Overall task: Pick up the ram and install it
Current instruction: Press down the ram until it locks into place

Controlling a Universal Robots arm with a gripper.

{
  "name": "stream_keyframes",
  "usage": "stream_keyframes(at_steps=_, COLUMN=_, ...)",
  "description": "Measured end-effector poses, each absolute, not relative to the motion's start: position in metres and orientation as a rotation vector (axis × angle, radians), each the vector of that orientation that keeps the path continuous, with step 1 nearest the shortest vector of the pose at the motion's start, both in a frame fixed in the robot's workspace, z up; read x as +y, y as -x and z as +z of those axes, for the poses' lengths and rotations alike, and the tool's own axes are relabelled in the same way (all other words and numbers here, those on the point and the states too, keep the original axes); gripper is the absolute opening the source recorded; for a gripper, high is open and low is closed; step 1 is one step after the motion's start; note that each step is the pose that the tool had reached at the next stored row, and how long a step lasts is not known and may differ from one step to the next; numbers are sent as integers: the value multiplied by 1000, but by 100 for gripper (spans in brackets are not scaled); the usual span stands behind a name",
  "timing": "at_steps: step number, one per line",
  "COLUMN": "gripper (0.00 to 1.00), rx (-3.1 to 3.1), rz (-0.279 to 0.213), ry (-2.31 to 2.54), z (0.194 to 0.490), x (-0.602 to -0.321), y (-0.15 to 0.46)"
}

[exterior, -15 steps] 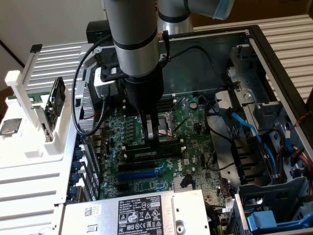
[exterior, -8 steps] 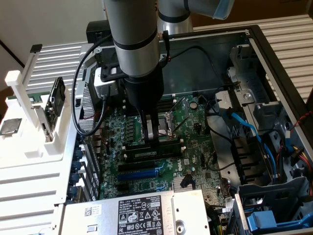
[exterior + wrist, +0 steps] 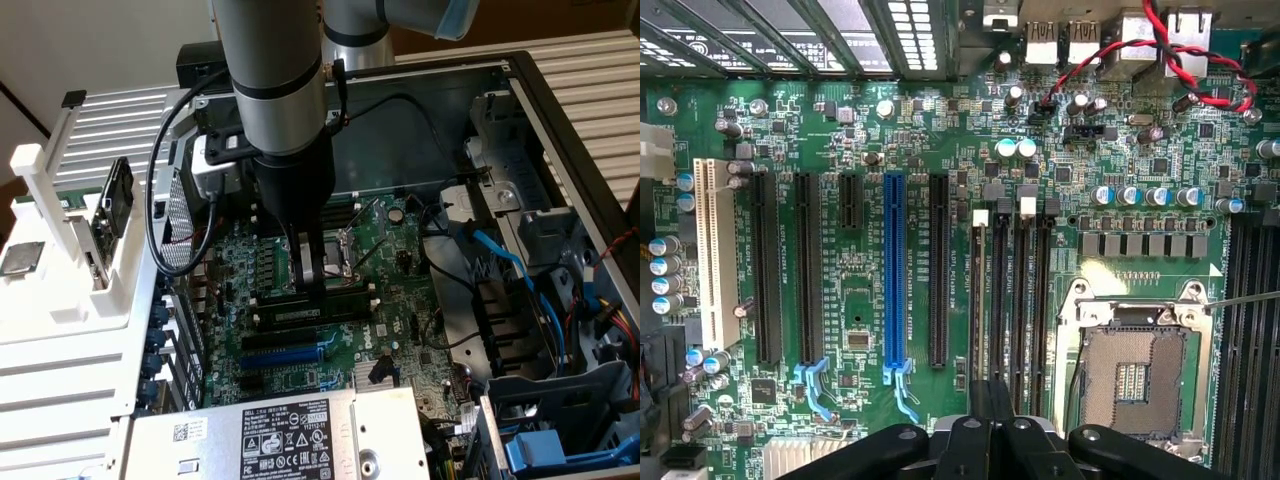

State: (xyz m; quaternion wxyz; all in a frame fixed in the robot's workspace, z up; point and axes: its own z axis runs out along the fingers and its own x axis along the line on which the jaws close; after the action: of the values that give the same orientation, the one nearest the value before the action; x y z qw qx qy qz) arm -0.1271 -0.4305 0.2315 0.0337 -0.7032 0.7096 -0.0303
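Observation:
The ram (image 3: 312,311) is a long dark stick with a pale label. It stands on edge in a memory slot of the green motherboard (image 3: 400,300), beside the processor socket. In the wrist view it appears edge-on as a thin strip (image 3: 977,300) in the outermost of several parallel slots. My gripper (image 3: 312,282) hangs straight down over the middle of the stick with its two fingers pressed together and nothing between them. Its tips sit at the ram's top edge; I cannot tell if they touch. The shut fingers (image 3: 978,440) reach over the slots' near end.
An open processor socket (image 3: 1135,380) lies beside the memory slots. A blue expansion slot (image 3: 895,280) and several black ones lie on the other side. The power supply (image 3: 280,435) sits in front. Blue cables (image 3: 510,265) and drive bays are on the exterior view's right, a white rack (image 3: 60,250) on its left.

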Motion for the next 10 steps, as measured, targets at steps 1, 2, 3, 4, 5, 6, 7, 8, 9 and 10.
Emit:
stream_keyframes(at_steps=1, gripper=10, rx=2183, rz=-93, ry=2163, z=232, x=-431, y=127)
stream_keyframes(at_steps=2, gripper=10, rx=2183, rz=-93, ry=2163, z=232, x=-431, y=125)
stream_keyframes(at_steps=3, gripper=10, rx=2183, rz=-93, ry=2163, z=232, x=-431, y=123)
stream_keyframes(at_steps=4, gripper=10, rx=2183, rz=-93, ry=2163, z=232, x=-431, y=122)
stream_keyframes(at_steps=5, gripper=10, rx=2183, rz=-93, ry=2163, z=232, x=-431, y=120)
stream_keyframes(at_steps=6, gripper=10, rx=2183, rz=-93, ry=2163, z=232, x=-431, y=119)
stream_keyframes(at_steps=7, gripper=10, rx=2183, rz=-93, ry=2163, z=233, x=-431, y=118)
stream_keyframes(at_steps=8, gripper=10, rx=2183, rz=-93, ry=2163, z=233, x=-431, y=118)
stream_keyframes(at_steps=9, gripper=10, rx=2183, rz=-93, ry=2162, z=233, x=-431, y=118)
stream_keyframes(at_steps=10, gripper=10, rx=2183, rz=-93, ry=2163, z=233, x=-431, y=118)
